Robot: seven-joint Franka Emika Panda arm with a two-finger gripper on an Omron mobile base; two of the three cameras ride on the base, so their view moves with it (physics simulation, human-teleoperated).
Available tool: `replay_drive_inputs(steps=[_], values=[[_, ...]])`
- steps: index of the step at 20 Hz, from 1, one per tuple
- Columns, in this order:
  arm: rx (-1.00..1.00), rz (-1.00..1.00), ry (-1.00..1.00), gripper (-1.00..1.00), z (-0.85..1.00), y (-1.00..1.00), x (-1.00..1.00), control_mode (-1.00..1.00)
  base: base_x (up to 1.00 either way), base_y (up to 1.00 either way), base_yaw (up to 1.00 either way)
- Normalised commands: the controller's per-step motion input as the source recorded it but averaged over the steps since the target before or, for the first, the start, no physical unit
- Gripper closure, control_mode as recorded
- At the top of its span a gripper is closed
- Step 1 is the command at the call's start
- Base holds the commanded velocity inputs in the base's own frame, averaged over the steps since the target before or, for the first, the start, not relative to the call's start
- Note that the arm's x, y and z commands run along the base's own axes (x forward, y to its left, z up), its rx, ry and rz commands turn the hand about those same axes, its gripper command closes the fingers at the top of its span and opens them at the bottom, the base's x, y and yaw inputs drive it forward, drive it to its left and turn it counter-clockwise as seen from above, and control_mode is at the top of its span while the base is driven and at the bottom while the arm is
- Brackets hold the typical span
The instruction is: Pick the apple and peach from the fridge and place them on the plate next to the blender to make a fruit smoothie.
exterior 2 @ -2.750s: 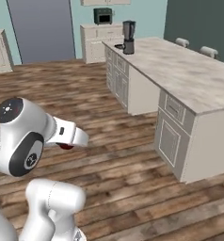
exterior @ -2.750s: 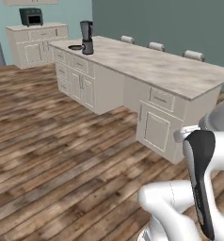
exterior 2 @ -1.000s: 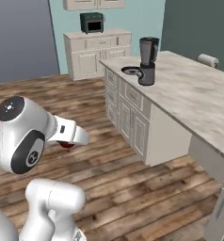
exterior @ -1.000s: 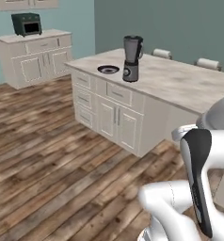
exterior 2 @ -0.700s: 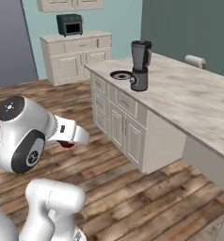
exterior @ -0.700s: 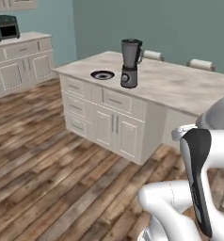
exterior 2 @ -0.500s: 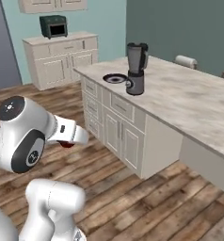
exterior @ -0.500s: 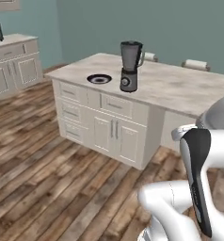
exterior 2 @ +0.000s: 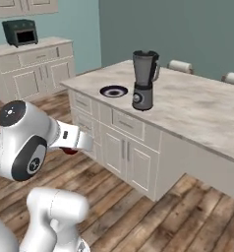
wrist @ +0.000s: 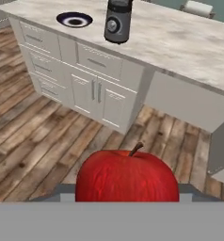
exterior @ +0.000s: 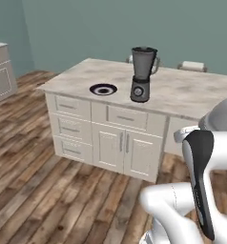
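A bright red apple (wrist: 127,176) with a short stem sits low in the hand view, and my gripper (wrist: 127,192) is shut on it. A sliver of the apple (exterior 2: 70,150) peeks out beside my forearm in the right base view. The plate (exterior: 103,89) (exterior 2: 114,91) (wrist: 74,20), navy-rimmed with a white ring around a dark centre, lies on the island counter (exterior: 191,93). Just right of it stands the blender (exterior: 142,74) (exterior 2: 144,80) (wrist: 117,21). The held apple hangs over the floor, short of the island. The peach and the fridge are out of view.
The island's white drawers and doors (exterior: 120,143) face me across a strip of wooden floor (exterior: 48,190). Stool backs (exterior: 191,66) show behind the island. A second white cabinet run (exterior 2: 35,61) carries a dark toaster oven (exterior 2: 20,32) at the back left.
The whole picture has shifted: the base has driven and swung toward the island, so the blender and the plate stand nearer and more central. The apple stays in the gripper.
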Motion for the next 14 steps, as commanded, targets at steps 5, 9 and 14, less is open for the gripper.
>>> replay_drive_inputs(steps=[5, 9, 14], values=[[0.0, 0.0, 0.0, 1.0, 0.0, 0.0, 0.0, 1.0, 1.0, 1.0, -0.37], [0.0, 0.0, 0.0, 1.0, 0.0, 0.0, 0.0, 1.0, 1.0, 1.0, -0.39], [0.0, 0.0, 0.0, 1.0, 0.0, 0.0, 0.0, 1.0, 1.0, 1.0, -0.39]])
